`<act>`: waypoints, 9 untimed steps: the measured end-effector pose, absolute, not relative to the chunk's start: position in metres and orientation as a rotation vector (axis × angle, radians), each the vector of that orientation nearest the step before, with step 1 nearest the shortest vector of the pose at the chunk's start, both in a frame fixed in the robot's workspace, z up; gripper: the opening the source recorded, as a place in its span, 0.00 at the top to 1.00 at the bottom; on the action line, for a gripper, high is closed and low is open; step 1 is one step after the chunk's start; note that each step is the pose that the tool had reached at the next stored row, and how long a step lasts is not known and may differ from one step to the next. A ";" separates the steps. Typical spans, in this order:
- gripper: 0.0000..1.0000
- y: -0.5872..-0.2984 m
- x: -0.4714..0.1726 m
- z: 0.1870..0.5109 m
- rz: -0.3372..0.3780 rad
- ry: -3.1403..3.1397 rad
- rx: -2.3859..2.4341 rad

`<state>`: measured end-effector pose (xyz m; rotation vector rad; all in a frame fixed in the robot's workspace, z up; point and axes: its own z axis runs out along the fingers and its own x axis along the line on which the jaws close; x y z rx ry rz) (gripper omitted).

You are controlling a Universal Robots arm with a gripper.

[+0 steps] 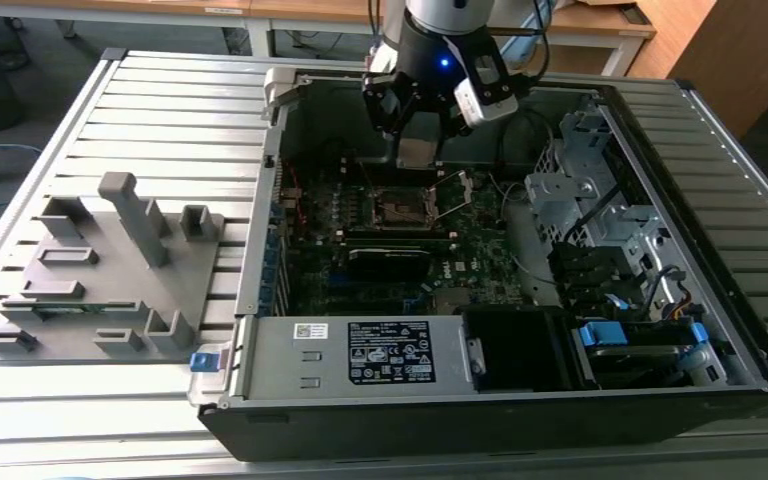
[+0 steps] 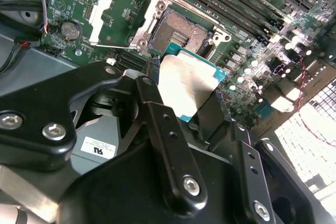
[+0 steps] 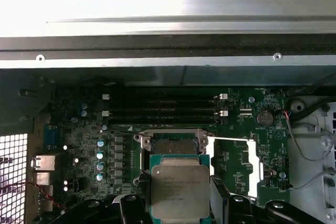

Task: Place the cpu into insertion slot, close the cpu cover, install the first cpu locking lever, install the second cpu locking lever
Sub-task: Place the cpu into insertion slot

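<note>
Where the exterior view reaches nine o'clock, a grey fixture block (image 1: 104,270) sits on the slatted table (image 1: 157,100), just beside the open computer case (image 1: 257,340). Towards the middle lies the insertion slot (image 1: 402,207), its dark centre bare. At twelve o'clock from it hangs the gripper (image 1: 418,150), jaws narrowed onto the cpu (image 1: 418,155), which is apart from the insertion slot. The cpu cover (image 1: 459,195) stands swung open at three o'clock of the insertion slot, and a metal drive cage (image 1: 578,190) sits farther toward three o'clock. In both wrist views the black fingers (image 2: 157,119) (image 3: 131,205) pinch opposite edges of the cpu (image 2: 186,85) (image 3: 180,190), silver top showing, near the rim of the insertion slot (image 2: 181,30) (image 3: 173,145) and not seated. The cpu cover (image 2: 100,19) (image 3: 252,166) lies flipped back beside it.
</note>
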<state>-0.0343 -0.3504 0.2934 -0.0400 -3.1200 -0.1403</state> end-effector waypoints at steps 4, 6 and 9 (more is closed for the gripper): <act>0.46 -0.350 -0.034 0.293 -0.140 -3.120 -0.040; 0.46 -0.350 -0.034 0.293 -0.140 -3.120 -0.040; 0.46 -0.350 -0.034 0.292 -0.141 -3.120 -0.040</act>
